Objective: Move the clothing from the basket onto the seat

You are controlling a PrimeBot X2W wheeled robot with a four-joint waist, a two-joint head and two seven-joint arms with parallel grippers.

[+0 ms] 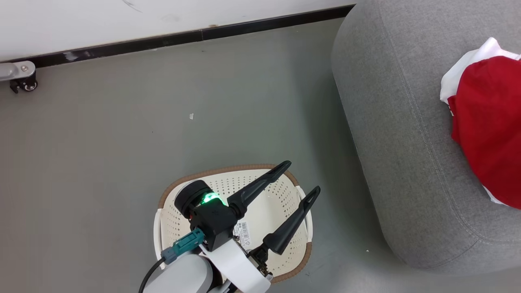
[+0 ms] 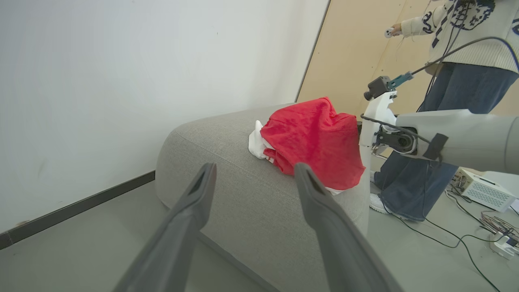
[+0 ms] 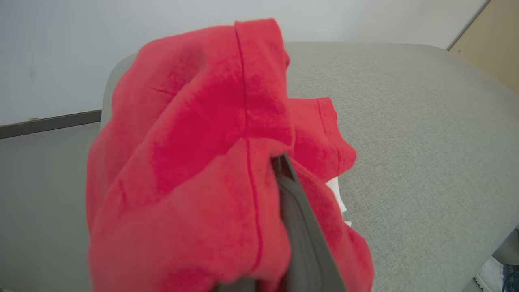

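Observation:
The red clothing (image 1: 488, 122) with white panels lies heaped on the grey seat (image 1: 399, 142) at the right edge of the head view. In the right wrist view the clothing (image 3: 194, 162) drapes over my right gripper (image 3: 277, 166), which is shut on it above the seat (image 3: 405, 121); one dark finger (image 3: 300, 227) shows and the other is hidden by cloth. My left gripper (image 1: 302, 176) hangs open over the cream basket (image 1: 173, 230), whose bare floor shows a barcode sticker (image 1: 243, 234). From the left wrist, the open left gripper (image 2: 255, 168) points at the seat (image 2: 243, 194) and the clothing (image 2: 316, 142).
A white wall with dark skirting (image 1: 183, 38) runs behind the grey floor. A castor wheel (image 1: 24, 79) sits at far left. A person (image 2: 458, 101) stands beyond the seat holding a controller, with cables and a white box (image 2: 482, 188) on the floor nearby.

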